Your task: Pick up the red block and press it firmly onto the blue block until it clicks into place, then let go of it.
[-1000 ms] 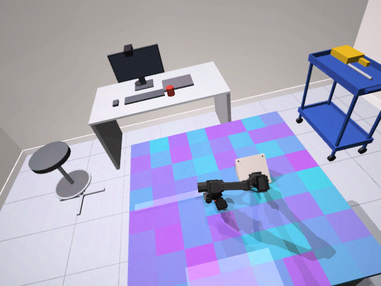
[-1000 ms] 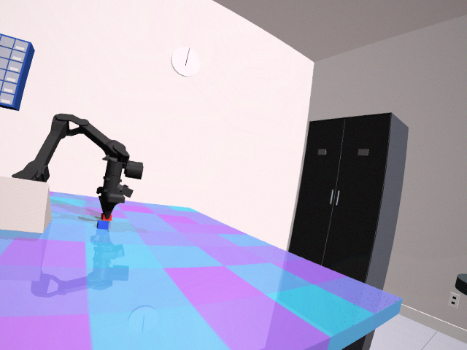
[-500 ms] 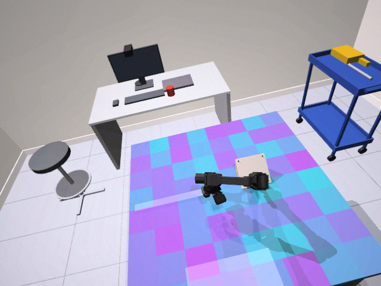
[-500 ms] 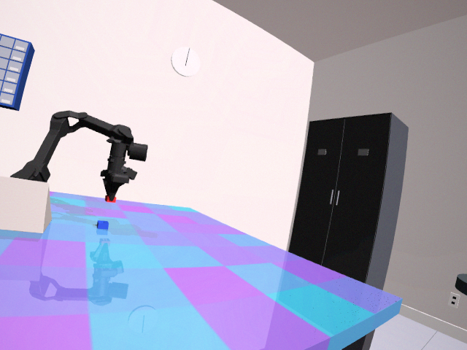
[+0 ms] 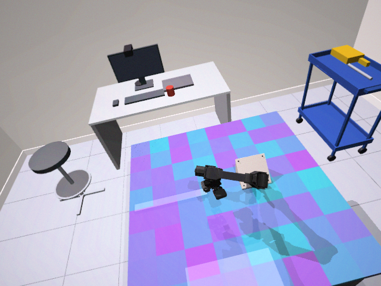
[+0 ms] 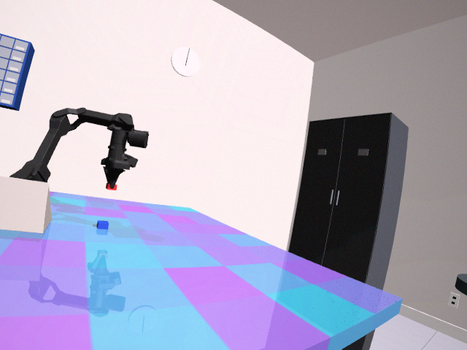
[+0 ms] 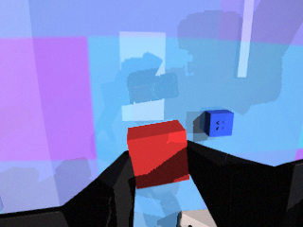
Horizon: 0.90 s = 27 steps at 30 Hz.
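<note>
Exterior view: the gripper (image 6: pixel 112 184) (image 7: pixel 157 151), closed around the red block (image 6: pixel 109 187) (image 7: pixel 158 153), hovers above the table, apart from the blue block (image 6: pixel 102 224) (image 7: pixel 219 123).

Looking like smooth, flat-coloured plastic on the red block (image 6: pixel 108 187) (image 7: pixel 158 153) and the blue block (image 6: pixel 102 224) (image 7: pixel 221 124), and like dark matt plastic on the arm (image 5: pixel 233 176) (image 6: pixel 98 117). Shining smooth and glossy on the table (image 5: pixel 162 240) (image 6: pixel 211 286) (image 7: pixel 62 95), mirroring the arm in its polish. Appearing matt on the pale base box (image 5: pixel 250 163) (image 6: pixel 22 205) (image 7: pixel 195 219), like painted metal on the cart (image 5: pixel 333 75), and like bare metal on the cupboard handles (image 6: pixel 331 197).
</note>
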### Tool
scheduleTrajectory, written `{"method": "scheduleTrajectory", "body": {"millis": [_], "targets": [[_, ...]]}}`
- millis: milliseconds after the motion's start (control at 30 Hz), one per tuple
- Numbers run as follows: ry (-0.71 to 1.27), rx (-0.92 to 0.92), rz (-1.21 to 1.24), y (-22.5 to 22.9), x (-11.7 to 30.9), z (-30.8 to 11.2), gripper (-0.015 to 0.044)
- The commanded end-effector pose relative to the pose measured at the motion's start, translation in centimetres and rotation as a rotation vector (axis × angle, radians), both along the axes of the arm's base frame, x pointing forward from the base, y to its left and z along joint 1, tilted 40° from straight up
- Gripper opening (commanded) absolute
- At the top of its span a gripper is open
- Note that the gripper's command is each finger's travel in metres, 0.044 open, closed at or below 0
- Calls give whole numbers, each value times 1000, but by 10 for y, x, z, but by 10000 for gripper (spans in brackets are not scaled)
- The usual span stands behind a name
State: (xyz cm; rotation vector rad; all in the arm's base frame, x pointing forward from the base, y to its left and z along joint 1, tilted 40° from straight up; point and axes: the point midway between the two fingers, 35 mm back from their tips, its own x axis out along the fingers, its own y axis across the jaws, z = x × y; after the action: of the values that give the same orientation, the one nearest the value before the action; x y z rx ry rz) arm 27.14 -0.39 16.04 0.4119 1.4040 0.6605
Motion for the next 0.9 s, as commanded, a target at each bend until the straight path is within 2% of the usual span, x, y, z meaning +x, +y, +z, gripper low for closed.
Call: {"method": "scheduleTrajectory", "body": {"millis": [0, 667, 867], "targets": [[19, -3, -8, -7, 0, -16, 0], [76, -2, -76, -39, -13, -104, 0], [78, -2, -79, -36, -14, -112, 0]]}}
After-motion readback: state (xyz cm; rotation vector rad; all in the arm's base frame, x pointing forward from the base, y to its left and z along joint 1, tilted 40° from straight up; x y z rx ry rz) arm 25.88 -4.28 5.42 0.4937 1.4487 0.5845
